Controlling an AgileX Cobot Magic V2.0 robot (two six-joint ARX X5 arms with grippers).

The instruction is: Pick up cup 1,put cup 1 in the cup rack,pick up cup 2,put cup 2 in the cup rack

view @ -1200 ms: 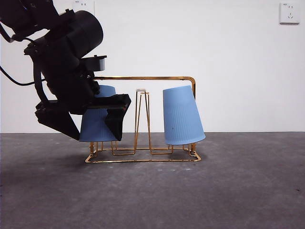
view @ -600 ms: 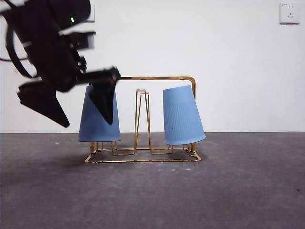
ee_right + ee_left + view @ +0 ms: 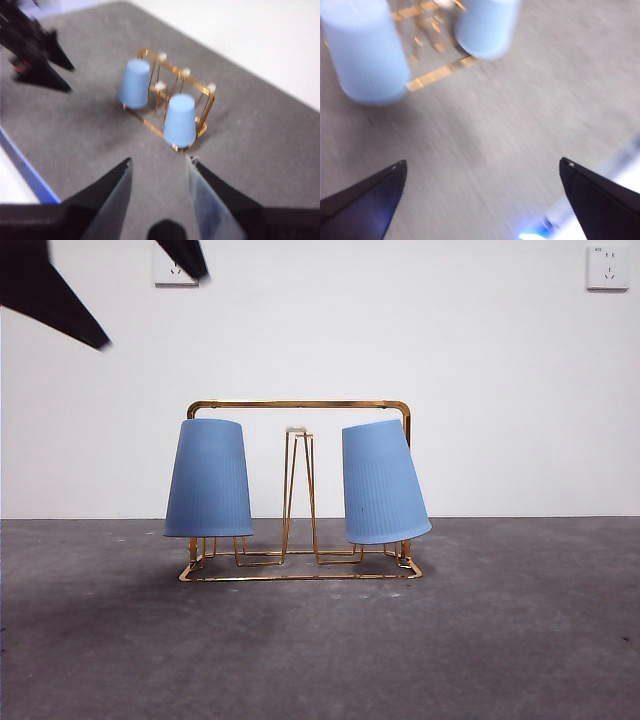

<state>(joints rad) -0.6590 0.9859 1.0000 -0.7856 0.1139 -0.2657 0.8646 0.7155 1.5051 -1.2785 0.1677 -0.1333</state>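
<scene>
Left pincer point(image 3: 482, 200) splayed, empty, blurred; right pincer point(image 3: 159, 167) parted, empty. 2 cups inverted on cup rack point(image 3: 300, 405).

The left hand point(image 3: 110, 285) has let go of the left cup point(image 3: 208, 480); it has risen clear, jaws wide apart.

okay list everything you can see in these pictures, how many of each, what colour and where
cups: two, light blue, both upside down on the rack, one upright at one end, the other tilted at the opposite end
cup rack: one, gold wire, standing on the table between and under the cups, with white-tipped pegs
table: one, dark grey surface
wall sockets: two, white, high on the wall, one at a top corner, one partly behind a black jaw
left gripper: black, open, empty, raised away from the rack
right gripper: black, open, empty, back from the rack
</scene>
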